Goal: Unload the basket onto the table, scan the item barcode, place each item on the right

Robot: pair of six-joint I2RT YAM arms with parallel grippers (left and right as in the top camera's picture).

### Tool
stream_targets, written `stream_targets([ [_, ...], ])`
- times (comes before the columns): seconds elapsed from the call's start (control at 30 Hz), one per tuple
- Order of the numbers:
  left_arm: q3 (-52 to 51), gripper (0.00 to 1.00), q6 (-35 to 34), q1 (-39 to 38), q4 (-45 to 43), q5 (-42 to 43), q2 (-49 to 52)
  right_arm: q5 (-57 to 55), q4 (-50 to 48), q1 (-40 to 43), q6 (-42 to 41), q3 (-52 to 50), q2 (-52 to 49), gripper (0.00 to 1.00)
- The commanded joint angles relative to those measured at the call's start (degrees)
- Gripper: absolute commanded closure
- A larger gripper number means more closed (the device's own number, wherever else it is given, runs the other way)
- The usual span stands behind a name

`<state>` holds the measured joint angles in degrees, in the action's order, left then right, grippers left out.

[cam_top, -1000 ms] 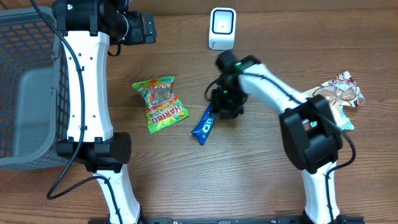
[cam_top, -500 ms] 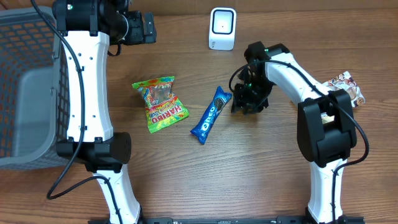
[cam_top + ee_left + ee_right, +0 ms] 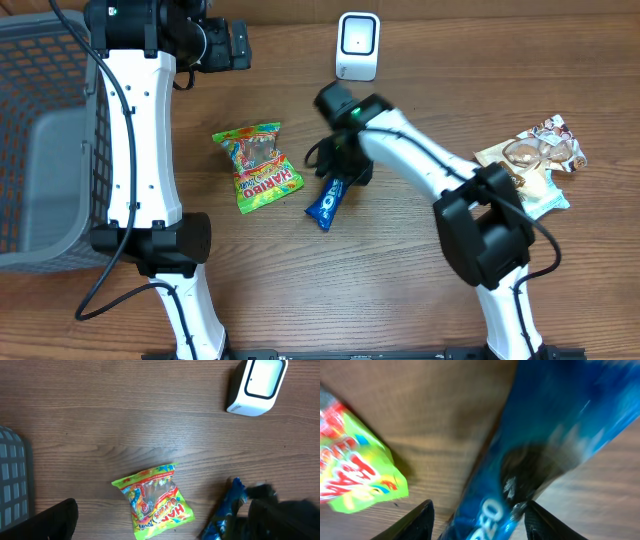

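Observation:
A blue Oreo pack (image 3: pixel 324 203) lies slanted on the wooden table, in front of the white barcode scanner (image 3: pixel 357 45). My right gripper (image 3: pixel 340 165) hangs low over the pack's upper end and hides it. In the right wrist view the pack (image 3: pixel 545 435) runs between the two fingertips; the left fingertip (image 3: pixel 420 520) stands clear of it with wood showing between, so the jaws are open around it. My left gripper (image 3: pixel 238 45) is high at the back left, wide open and holding nothing.
A green Haribo bag (image 3: pixel 258 167) lies just left of the Oreo pack. A beige snack packet (image 3: pixel 535 160) sits at the far right. A grey mesh basket (image 3: pixel 40 150) fills the left edge.
Half a second ago the right gripper stood to the right of the Oreo pack; it has swung left over the pack's upper end with its jaws wider. The left arm has not moved.

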<state>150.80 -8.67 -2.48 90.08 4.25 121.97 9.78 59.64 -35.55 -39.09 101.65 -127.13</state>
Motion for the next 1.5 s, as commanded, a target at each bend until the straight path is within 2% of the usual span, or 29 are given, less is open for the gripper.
stream_targets([
  [0.0, 0.3, 0.00, -0.2, 0.2, 0.0, -0.2, 0.6, -5.2, 1.0, -1.8, -5.7, -1.2, 1.6, 0.41],
  [0.2, 0.3, 0.00, -0.2, 0.2, 0.0, -0.2, 0.6, -5.0, 1.7, -2.1, -6.3, -2.6, 1.6, 0.45],
  [0.4, 0.3, 0.00, -0.2, 0.2, 0.0, -0.2, 0.6, -3.9, 0.1, -1.9, -6.5, -4.4, 0.8, 0.58],
  [0.53, 0.3, 0.00, -0.2, 0.2, 0.0, -0.2, 0.6, -3.5, 0.0, -1.7, -6.5, -4.4, -0.2, 0.59],
  [0.73, 0.3, 0.00, -0.2, 0.2, 0.0, -0.2, 0.6, 1.0, -0.7, -0.3, -3.1, -4.1, -0.3, 0.88],
  [0.87, 0.3, 0.00, -0.2, 0.2, 0.0, -0.2, 0.6, 11.3, -2.3, 2.1, 7.8, -3.1, 0.1, 0.96],
  [1.0, 0.3, 0.00, -0.2, 0.2, 0.0, -0.2, 0.6, 22.9, -0.3, 5.7, 18.7, -0.3, 1.8, 0.96],
  [1.1, 0.3, 0.00, -0.2, 0.2, 0.0, -0.2, 0.6, 40.9, -1.3, 9.4, 29.4, 0.8, 4.4, 0.96],
  [1.17, 0.3, 0.00, -0.2, 0.2, 0.0, -0.2, 0.6, 51.8, -2.7, 11.9, 33.3, 0.8, 5.7, 0.96],
  [1.27, 0.3, 0.00, -0.2, 0.2, 0.0, -0.2, 0.6, 64.5, -4.8, 16.2, 34.7, 0.8, 6.6, 0.96],
  [1.47, 0.3, 0.00, -0.2, 0.2, 0.0, -0.2, 0.5, 77.5, -5.6, 22.5, 34.7, 0.7, 6.6, 0.96],
])
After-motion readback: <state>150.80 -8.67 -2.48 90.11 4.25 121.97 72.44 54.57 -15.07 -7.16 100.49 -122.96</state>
